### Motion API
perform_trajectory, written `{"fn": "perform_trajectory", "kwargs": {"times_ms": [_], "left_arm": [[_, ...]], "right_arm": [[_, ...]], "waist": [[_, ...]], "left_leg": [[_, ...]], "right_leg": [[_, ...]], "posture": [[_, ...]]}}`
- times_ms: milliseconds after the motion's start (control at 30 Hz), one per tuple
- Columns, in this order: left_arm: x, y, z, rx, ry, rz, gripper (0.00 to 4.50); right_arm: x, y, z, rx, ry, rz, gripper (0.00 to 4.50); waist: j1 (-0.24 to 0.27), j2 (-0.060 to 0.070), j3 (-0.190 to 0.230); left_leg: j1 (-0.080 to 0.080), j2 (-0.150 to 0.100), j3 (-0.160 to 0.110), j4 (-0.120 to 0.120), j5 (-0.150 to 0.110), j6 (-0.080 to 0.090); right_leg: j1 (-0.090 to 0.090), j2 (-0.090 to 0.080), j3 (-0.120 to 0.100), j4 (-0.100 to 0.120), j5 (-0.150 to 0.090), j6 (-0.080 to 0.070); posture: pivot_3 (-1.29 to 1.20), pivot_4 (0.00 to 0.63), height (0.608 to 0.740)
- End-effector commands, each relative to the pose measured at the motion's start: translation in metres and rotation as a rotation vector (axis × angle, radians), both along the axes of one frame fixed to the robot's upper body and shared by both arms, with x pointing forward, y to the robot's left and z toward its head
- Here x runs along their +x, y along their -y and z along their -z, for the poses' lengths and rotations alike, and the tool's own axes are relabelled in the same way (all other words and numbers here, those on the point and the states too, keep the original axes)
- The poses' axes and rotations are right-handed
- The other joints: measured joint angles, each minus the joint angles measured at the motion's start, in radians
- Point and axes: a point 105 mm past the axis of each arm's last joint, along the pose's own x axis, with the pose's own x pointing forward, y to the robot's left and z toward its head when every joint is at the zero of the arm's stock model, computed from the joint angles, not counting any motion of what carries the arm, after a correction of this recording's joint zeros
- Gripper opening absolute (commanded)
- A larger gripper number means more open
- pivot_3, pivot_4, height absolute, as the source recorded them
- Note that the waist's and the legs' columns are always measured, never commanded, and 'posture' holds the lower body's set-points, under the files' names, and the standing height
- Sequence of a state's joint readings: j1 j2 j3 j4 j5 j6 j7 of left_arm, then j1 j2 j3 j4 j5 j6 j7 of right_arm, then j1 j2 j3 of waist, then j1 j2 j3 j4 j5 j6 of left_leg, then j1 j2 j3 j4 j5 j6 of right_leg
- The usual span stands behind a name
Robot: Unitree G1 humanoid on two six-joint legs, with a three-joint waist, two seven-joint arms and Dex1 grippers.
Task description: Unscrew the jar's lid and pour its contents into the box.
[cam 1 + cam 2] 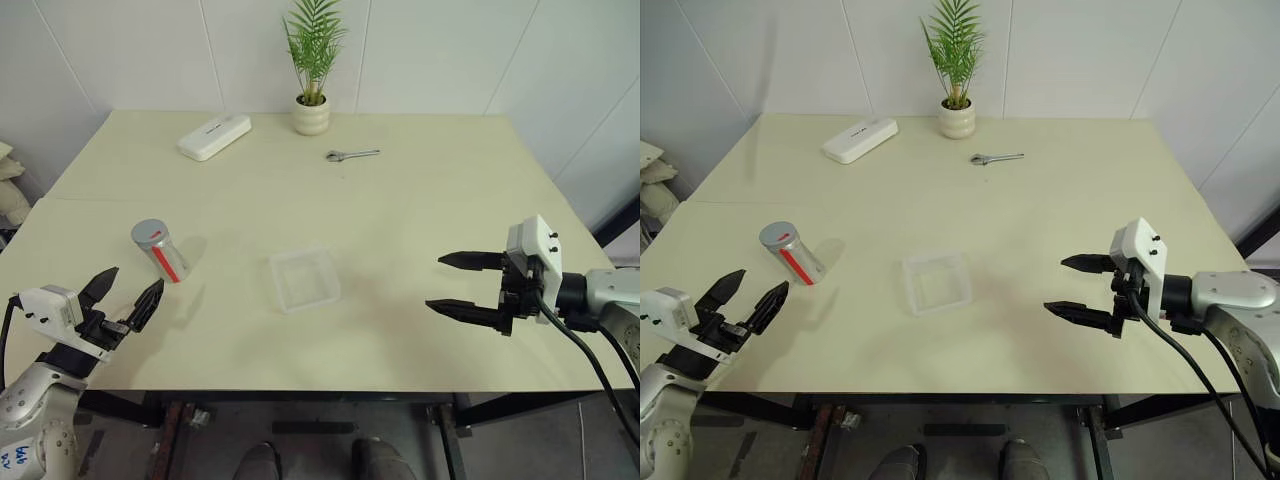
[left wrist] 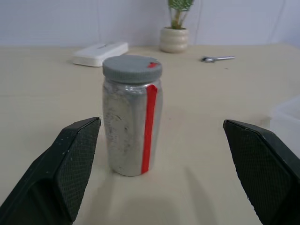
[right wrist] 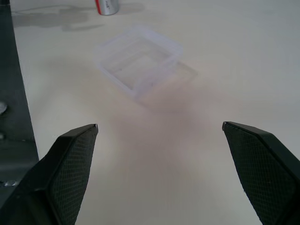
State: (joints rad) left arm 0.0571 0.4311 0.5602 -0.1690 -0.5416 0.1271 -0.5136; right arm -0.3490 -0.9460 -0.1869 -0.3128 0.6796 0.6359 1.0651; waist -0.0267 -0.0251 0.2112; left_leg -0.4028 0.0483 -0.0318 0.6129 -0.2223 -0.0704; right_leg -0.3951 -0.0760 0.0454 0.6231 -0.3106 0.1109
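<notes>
Nearest the camera, at the front edge of the bench (image 1: 420,330): left gripper (image 1: 123,296) low on the left, jaws spread wide and empty, aimed at the jar (image 1: 163,252) just ahead. Right gripper (image 1: 458,284) on the right side above the bench, jaws likewise wide apart and holding nothing, pointing inward toward the middle. Standing upright on the left part of the bench, close in front of the left gripper but not touching it: the jar, silvery, with a red strip down its side. Seated on top of the jar, closed: the grey lid (image 2: 132,68), a small red mark near its rim. Contents not discernible through the jar wall. Near the centre of the bench, between the two grippers and apart from both: the box (image 1: 304,280), clear and shallow, lying flat with its open side up, apparently empty, well right of the jar. Along the far side: a flat white device (image 1: 214,136) toward the left, a white pot with a green plant (image 1: 311,112) near the middle against the wall, and a small metal wrench (image 1: 352,154) just right of the pot.
</notes>
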Motion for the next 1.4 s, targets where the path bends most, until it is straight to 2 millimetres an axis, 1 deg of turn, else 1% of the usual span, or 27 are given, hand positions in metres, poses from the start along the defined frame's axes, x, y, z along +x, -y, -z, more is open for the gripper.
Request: {"fn": "perform_trajectory", "kwargs": {"times_ms": [33, 133, 233, 333, 367, 500, 567, 700, 800, 1033, 1200, 1267, 1400], "left_arm": [[0.001, 0.005, -0.010, 0.003, 0.068, -0.101, 4.48], [0.005, 0.001, -0.008, -0.006, 0.069, -0.158, 4.48], [0.011, 0.004, -0.002, -0.018, 0.059, -0.246, 4.48], [0.022, 0.015, -0.001, -0.014, 0.068, -0.276, 4.48], [0.025, 0.017, -0.002, -0.011, 0.072, -0.284, 4.48], [0.034, 0.027, -0.002, -0.025, 0.083, -0.297, 4.48], [0.039, 0.031, -0.001, -0.029, 0.081, -0.296, 4.48], [0.047, 0.031, -0.001, -0.054, 0.082, -0.336, 4.48], [0.049, 0.032, 0.000, -0.064, 0.078, -0.345, 4.48], [0.054, 0.015, 0.005, -0.067, 0.056, -0.412, 4.48], [0.062, 0.012, 0.004, -0.048, 0.065, -0.419, 4.48], [0.067, 0.011, 0.003, -0.054, 0.070, -0.416, 4.48], [0.074, 0.017, -0.003, -0.050, 0.094, -0.390, 4.48]], "right_arm": [[0.003, -0.003, -0.003, -0.006, 0.018, -0.047, 4.50], [0.010, -0.007, -0.001, -0.011, 0.019, -0.057, 4.50], [0.014, -0.008, -0.001, -0.012, 0.023, -0.074, 4.50], [0.019, -0.012, 0.000, -0.008, 0.033, -0.093, 4.50], [0.020, -0.014, 0.000, -0.006, 0.036, -0.097, 4.50], [0.024, -0.018, 0.000, 0.002, 0.045, -0.110, 4.50], [0.026, -0.018, 0.003, -0.015, 0.048, -0.111, 4.50], [0.028, -0.020, 0.003, -0.003, 0.057, -0.114, 4.50], [0.030, -0.020, 0.002, -0.002, 0.063, -0.108, 4.50], [0.030, -0.020, 0.004, -0.005, 0.065, -0.105, 4.50], [0.030, -0.019, 0.005, -0.008, 0.067, -0.098, 4.50], [0.030, -0.018, 0.006, -0.014, 0.071, -0.095, 4.50], [0.030, -0.020, 0.005, -0.005, 0.078, -0.088, 4.50]], "waist": [[0.000, 0.000, 0.000], [0.000, 0.000, 0.000], [0.000, 0.000, 0.000], [0.001, 0.000, 0.000], [0.001, 0.000, 0.000], [0.000, 0.000, 0.000], [0.000, 0.000, 0.000], [0.001, 0.000, 0.000], [0.000, 0.000, 0.000], [0.001, 0.000, 0.000], [0.002, 0.000, 0.000], [0.002, 0.000, 0.000], [0.002, 0.000, 0.000]], "left_leg": [[0.000, 0.000, 0.000, 0.000, 0.000, 0.001], [0.000, 0.000, 0.001, 0.001, 0.001, 0.001], [0.000, 0.000, 0.002, 0.000, 0.001, 0.001], [0.000, 0.000, 0.003, 0.001, 0.000, 0.001], [0.000, 0.000, 0.003, 0.001, 0.000, 0.001], [0.000, 0.000, 0.003, 0.001, 0.000, 0.001], [0.000, 0.000, 0.003, 0.001, 0.000, 0.002], [0.000, 0.000, 0.003, 0.001, -0.001, 0.003], [0.000, 0.000, 0.003, 0.001, -0.001, 0.003], [0.000, 0.000, 0.003, 0.001, -0.001, 0.003], [0.000, 0.000, 0.003, 0.001, -0.001, 0.003], [-0.001, 0.000, 0.003, 0.001, -0.001, 0.003], [-0.001, 0.000, 0.003, 0.001, -0.001, 0.002]], "right_leg": [[0.000, 0.000, 0.000, -0.001, 0.001, 0.000], [0.001, 0.000, 0.001, -0.002, 0.002, 0.001], [0.000, 0.001, 0.002, -0.002, 0.002, 0.001], [0.000, 0.001, 0.003, -0.003, 0.004, 0.005], [0.000, 0.001, 0.004, -0.003, 0.008, 0.012], [0.000, 0.002, 0.005, -0.003, 0.009, 0.013], [0.000, 0.002, 0.006, -0.003, 0.009, 0.014], [0.000, 0.003, 0.006, -0.003, 0.011, 0.017], [0.000, 0.003, 0.006, -0.003, 0.012, 0.019], [0.000, 0.003, 0.006, -0.003, 0.012, 0.019], [0.000, 0.003, 0.006, -0.003, 0.012, 0.019], [0.000, 0.003, 0.006, -0.003, 0.012, 0.019], [0.000, 0.003, 0.006, -0.003, 0.012, 0.020]], "posture": [[0.00, 0.150, 0.740], [0.00, 0.150, 0.740], [0.00, 0.150, 0.740], [0.00, 0.150, 0.740], [0.00, 0.150, 0.740], [0.00, 0.150, 0.740], [0.00, 0.150, 0.740], [0.00, 0.150, 0.740], [0.00, 0.150, 0.740], [0.00, 0.150, 0.740], [0.00, 0.150, 0.740], [0.00, 0.150, 0.740], [0.00, 0.150, 0.740]]}}
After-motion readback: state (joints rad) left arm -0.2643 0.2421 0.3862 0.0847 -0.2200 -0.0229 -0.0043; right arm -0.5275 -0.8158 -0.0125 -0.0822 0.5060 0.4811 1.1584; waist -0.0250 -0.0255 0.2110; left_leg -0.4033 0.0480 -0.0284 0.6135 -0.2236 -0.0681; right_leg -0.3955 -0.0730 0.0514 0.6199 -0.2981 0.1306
